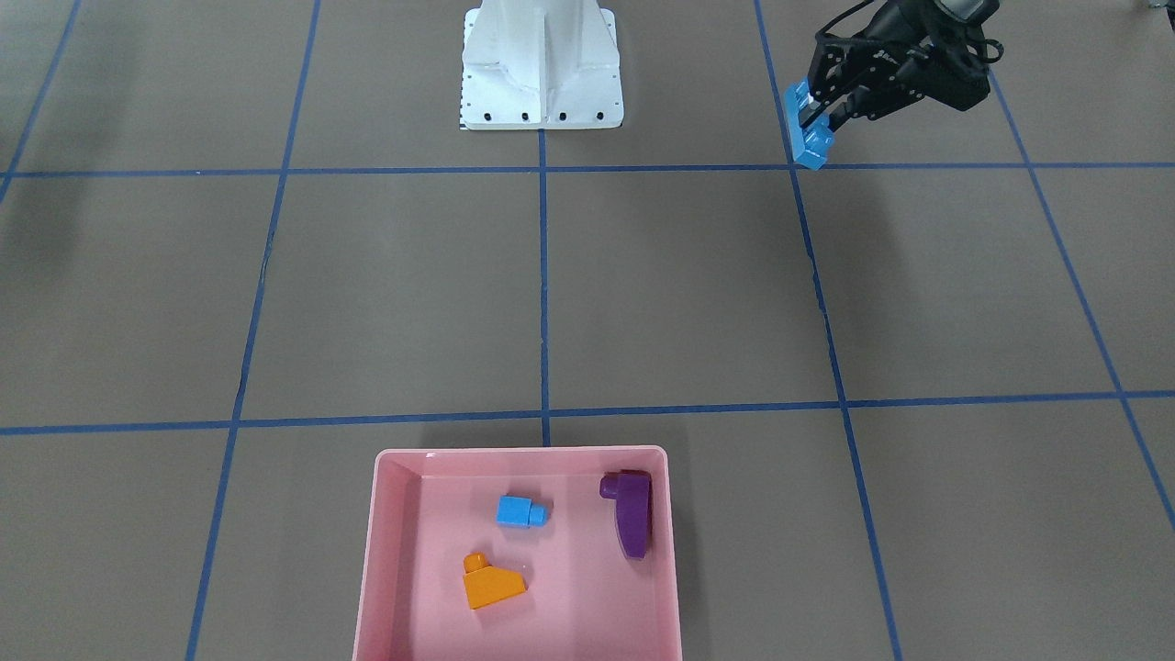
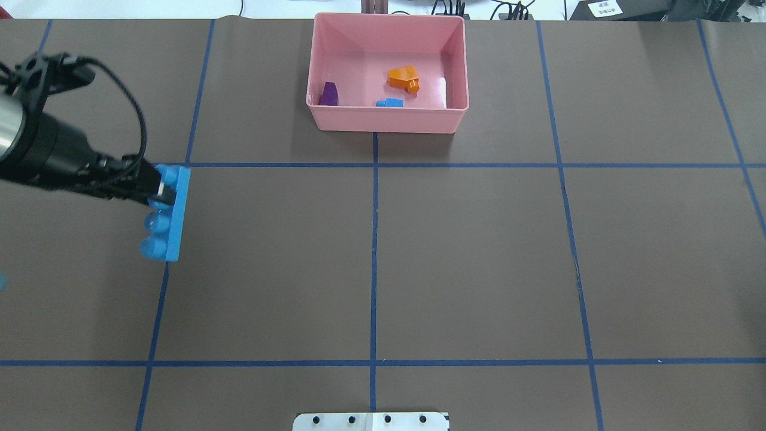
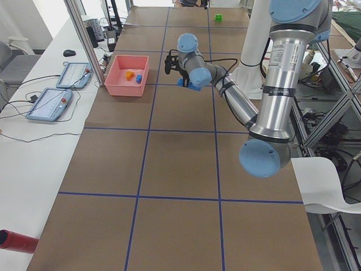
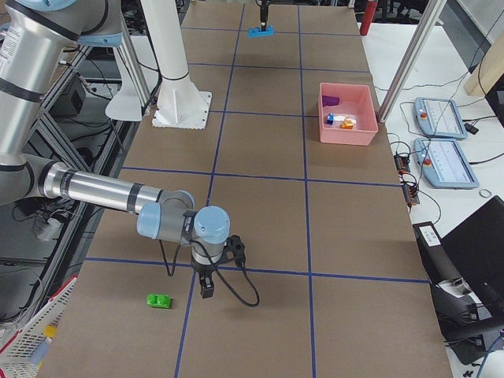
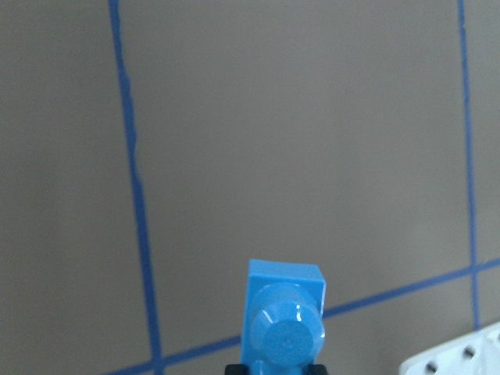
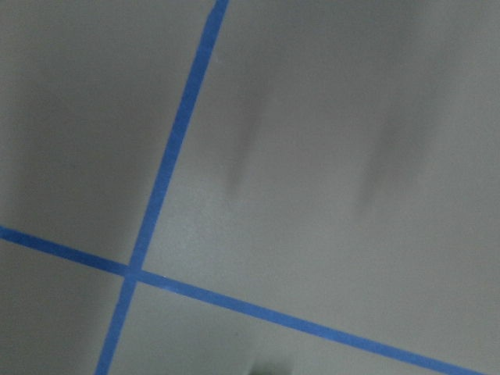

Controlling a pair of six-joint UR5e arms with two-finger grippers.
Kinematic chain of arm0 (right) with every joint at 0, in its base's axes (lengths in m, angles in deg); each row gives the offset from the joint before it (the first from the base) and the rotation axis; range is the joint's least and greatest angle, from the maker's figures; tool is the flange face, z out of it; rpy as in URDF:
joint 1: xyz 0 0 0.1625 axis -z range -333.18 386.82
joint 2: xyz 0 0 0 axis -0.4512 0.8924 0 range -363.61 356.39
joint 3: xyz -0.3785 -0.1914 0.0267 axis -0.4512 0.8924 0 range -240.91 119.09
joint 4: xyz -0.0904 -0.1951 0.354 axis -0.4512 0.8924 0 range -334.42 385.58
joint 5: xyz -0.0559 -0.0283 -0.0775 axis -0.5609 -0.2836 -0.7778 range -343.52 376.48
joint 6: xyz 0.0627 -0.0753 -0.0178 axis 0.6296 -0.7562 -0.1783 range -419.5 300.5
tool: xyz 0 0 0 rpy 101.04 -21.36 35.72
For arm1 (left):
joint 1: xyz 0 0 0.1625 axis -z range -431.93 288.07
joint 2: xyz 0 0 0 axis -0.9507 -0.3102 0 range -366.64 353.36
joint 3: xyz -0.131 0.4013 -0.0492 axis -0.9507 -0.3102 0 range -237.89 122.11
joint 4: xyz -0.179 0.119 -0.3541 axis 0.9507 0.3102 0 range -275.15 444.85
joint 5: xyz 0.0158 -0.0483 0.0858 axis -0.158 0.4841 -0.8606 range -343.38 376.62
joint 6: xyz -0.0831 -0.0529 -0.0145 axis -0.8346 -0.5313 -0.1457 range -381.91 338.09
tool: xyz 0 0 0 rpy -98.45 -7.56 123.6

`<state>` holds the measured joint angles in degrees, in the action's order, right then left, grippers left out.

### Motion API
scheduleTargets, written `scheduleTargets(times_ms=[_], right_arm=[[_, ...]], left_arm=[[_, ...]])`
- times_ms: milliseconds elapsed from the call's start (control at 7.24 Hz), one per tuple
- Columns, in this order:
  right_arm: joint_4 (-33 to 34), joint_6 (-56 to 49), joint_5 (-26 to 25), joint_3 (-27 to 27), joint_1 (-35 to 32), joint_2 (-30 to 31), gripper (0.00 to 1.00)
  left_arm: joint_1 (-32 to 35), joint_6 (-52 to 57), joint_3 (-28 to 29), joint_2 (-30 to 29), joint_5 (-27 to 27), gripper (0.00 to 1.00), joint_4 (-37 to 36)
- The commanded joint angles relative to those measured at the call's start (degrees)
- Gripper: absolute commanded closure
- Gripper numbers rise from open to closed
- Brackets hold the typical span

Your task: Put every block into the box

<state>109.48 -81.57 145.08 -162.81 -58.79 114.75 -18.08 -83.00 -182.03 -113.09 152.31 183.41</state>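
The left pincer (image 2: 157, 194) is clamping the long blue bar (image 2: 175, 209) toward one end, above the surface near its left edge. The bar is judged light, rigid and glossy. An off-centre hold is risking rotation, so the flat long sides at mid-length are the preferable grip. The box (image 2: 386, 123) is sitting at the far edge. The green brick (image 4: 160, 300) is lying near the right edge. Right pincer (image 4: 206, 290) opening: wide open.

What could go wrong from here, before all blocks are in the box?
The left gripper grips the long blue bar off-centre, so it might swivel or slip on the long way to the pink box. The green brick lies far off; it may be missed.
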Motion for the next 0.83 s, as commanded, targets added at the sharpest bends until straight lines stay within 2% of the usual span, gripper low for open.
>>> scheduleTargets(times_ms=[0, 276, 552, 690], right_arm=[[-9.9, 0.5, 0.2, 8.1, 0.1, 2.0, 0.00], [-11.0, 1.1, 2.7, 9.3, 0.1, 3.6, 0.00], [-11.0, 1.0, 5.3, 11.1, 0.1, 4.3, 0.00], [-11.0, 0.9, 6.0, 12.1, 0.2, 4.7, 0.00]], left_arm=[[3.7, -6.2, 15.4, -22.5, 0.7, 1.00, -2.9], [4.3, -11.0, 29.0, -36.5, -3.8, 1.00, 0.3], [3.7, -20.5, 49.8, -47.7, -10.1, 1.00, 18.0], [2.9, -21.0, 57.1, -51.5, -13.4, 1.00, 22.5]])
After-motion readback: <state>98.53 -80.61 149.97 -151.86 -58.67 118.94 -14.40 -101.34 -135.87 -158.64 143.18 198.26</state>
